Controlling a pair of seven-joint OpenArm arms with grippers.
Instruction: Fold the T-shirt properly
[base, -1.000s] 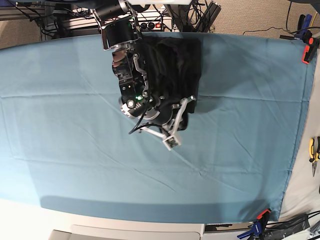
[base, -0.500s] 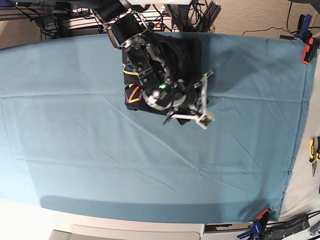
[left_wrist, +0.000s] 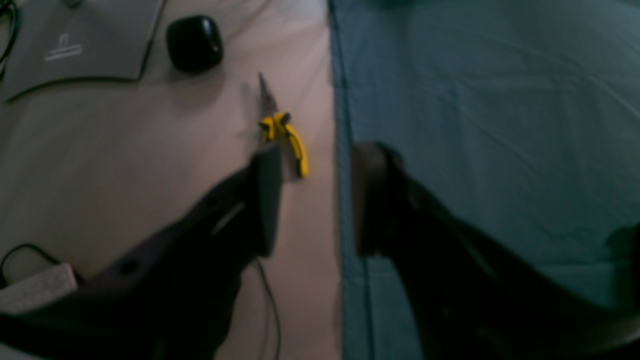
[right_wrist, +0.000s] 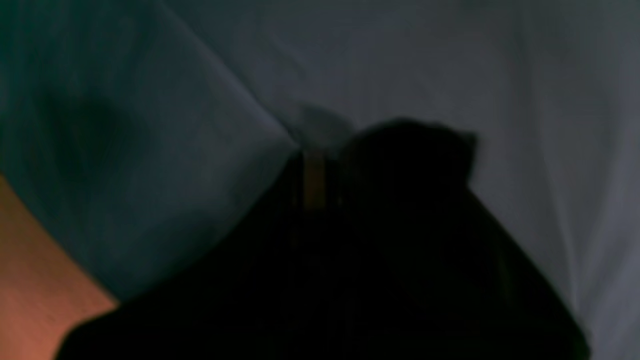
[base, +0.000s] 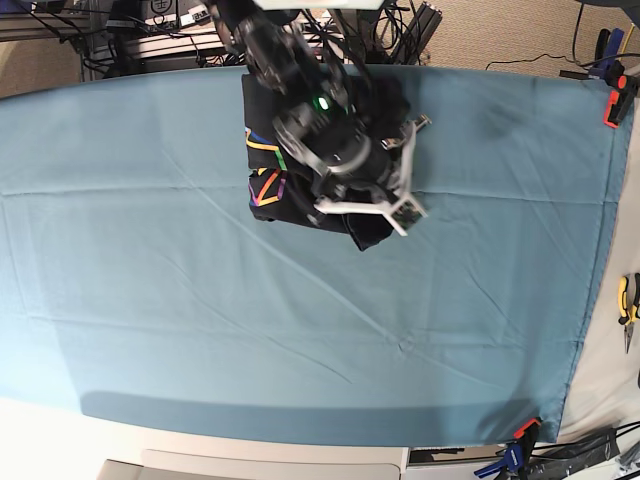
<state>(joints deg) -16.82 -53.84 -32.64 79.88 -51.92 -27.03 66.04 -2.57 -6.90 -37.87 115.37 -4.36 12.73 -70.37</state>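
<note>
The black T-shirt (base: 262, 200) lies bunched near the far edge of the teal table cover (base: 150, 260), its rainbow line print (base: 268, 170) facing up on its left side. My right arm (base: 335, 140) hangs over the shirt's right part and hides it; a black lobe (base: 366, 234) sticks out below the wrist. In the blurred right wrist view my right gripper (right_wrist: 320, 150) is shut over the cover, and I cannot tell whether fabric is pinched. Off the table's right side, my left gripper (left_wrist: 320, 155) stands open and empty above the cover's edge.
Yellow pliers (left_wrist: 282, 137) lie on the beige surface beside the cover's edge, also at the right edge of the base view as pliers (base: 627, 305). A black case (left_wrist: 194, 42), a grey pad (left_wrist: 75, 40) and a white box (left_wrist: 35, 292) sit nearby. Clamps (base: 615, 100) (base: 520, 440) pin the cover.
My right arm has swung from the shirt's left side up and to the right, uncovering the rainbow print. The shirt's lower lobe has stayed about where it was.
</note>
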